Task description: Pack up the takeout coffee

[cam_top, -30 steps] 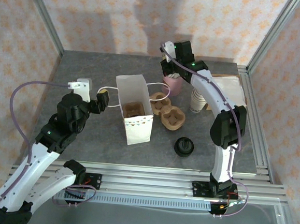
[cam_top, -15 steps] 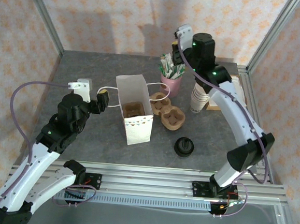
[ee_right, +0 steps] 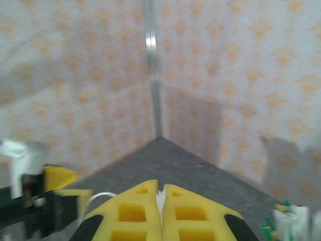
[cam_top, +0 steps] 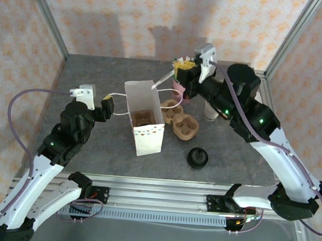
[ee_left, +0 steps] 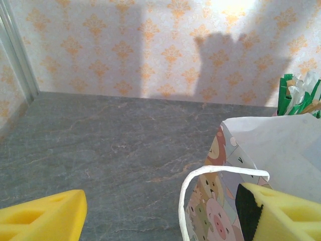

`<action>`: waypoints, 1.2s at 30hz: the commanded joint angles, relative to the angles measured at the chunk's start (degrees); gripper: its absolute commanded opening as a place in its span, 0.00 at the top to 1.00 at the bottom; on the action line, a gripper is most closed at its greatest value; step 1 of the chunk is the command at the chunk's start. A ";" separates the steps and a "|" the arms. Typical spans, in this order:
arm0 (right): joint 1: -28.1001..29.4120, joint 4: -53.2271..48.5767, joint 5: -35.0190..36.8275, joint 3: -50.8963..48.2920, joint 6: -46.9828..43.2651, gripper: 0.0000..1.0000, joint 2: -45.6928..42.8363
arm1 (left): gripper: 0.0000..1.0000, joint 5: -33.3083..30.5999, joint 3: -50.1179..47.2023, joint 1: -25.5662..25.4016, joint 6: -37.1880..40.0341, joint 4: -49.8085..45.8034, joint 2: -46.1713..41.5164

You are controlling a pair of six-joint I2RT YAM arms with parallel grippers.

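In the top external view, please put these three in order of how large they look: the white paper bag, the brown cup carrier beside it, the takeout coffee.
1. white paper bag
2. brown cup carrier
3. takeout coffee
The bag stands tall, so nearness to the camera may exaggerate its lead.

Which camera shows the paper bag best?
The top external view: the whole white bag stands open, seen from above. The left wrist view catches just its upper edge, printed side and one looped handle. The right wrist view gives at most a blurred white loop.
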 commanded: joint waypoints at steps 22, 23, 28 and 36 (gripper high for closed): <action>-0.85 -0.18 21.27 -4.23 4.28 0.20 6.91 | 0.21 -1.95 0.01 0.62 -0.65 0.88 0.03; -2.95 -0.77 21.02 -4.62 5.42 0.20 5.63 | 0.22 -1.86 -0.06 0.62 -0.67 0.80 0.05; -16.71 -6.59 21.40 -4.48 11.77 0.18 2.04 | 0.23 -1.73 0.25 0.63 -0.41 0.37 0.47; -49.52 -15.55 1.56 -6.38 20.76 0.21 13.45 | 0.26 -0.05 0.89 0.71 -0.68 -0.31 1.13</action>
